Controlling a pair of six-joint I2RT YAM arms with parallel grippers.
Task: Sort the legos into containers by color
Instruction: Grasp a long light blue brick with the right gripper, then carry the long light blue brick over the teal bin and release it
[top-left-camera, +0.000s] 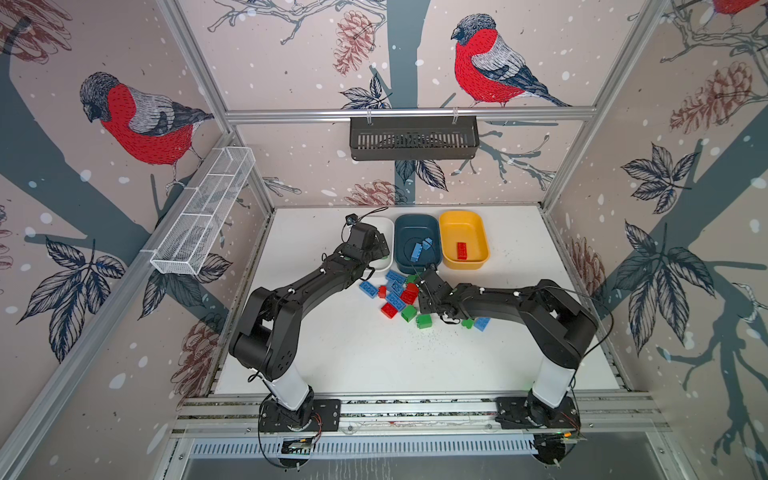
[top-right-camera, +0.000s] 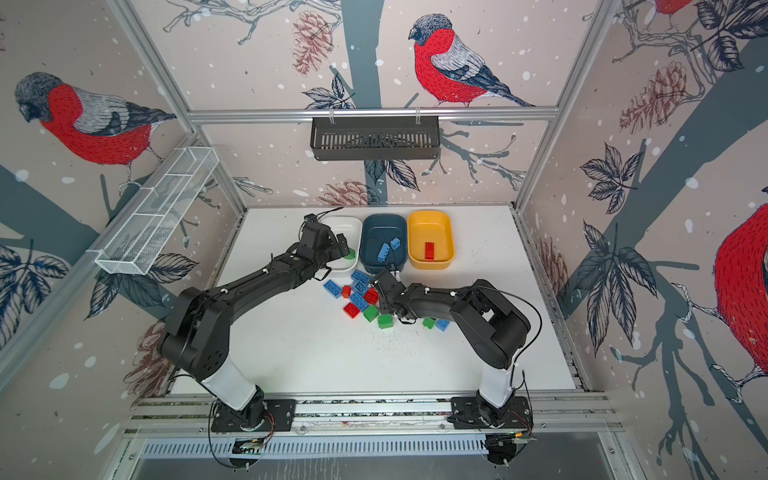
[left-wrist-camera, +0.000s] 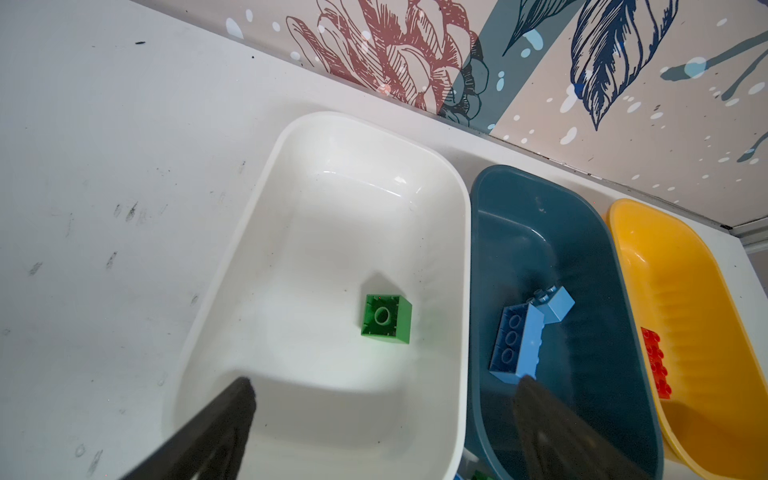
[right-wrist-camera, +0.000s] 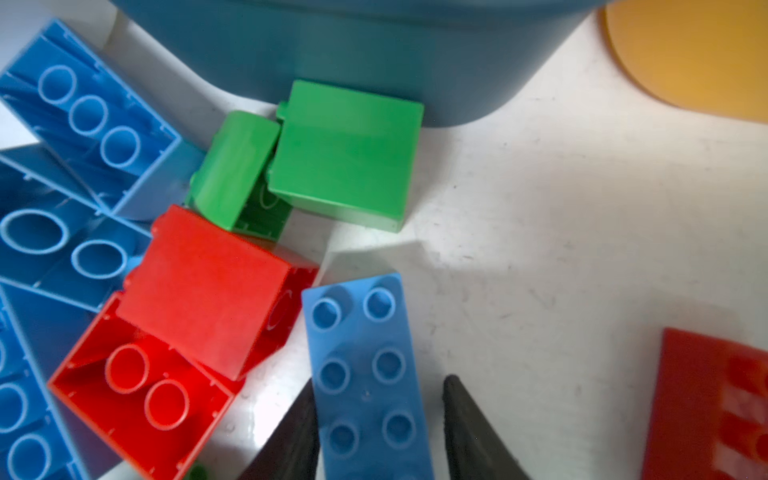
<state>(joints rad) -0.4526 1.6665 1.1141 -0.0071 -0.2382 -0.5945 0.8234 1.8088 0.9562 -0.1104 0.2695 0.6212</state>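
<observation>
Loose red, blue and green legos (top-left-camera: 395, 291) lie heaped on the white table in front of three containers: white (top-left-camera: 385, 226), dark teal (top-left-camera: 415, 226) and yellow (top-left-camera: 463, 224). In the left wrist view my left gripper (left-wrist-camera: 384, 380) hangs open above the white container (left-wrist-camera: 332, 166), which holds one green brick (left-wrist-camera: 386, 319). Two blue bricks (left-wrist-camera: 517, 345) lie in the teal one and a red brick (top-left-camera: 461, 250) in the yellow. My right gripper (right-wrist-camera: 380, 380) straddles an oblong blue brick (right-wrist-camera: 365, 332); one finger touches it, the other stands a small gap off.
Two green bricks (right-wrist-camera: 345, 153) rest against the teal container's wall (right-wrist-camera: 353, 50). Red bricks (right-wrist-camera: 199, 291) and blue ones (right-wrist-camera: 83, 116) crowd one side of my right gripper, another red brick (right-wrist-camera: 715, 407) the other. A black basket (top-left-camera: 413, 139) and mesh tray (top-left-camera: 203, 212) hang on the walls.
</observation>
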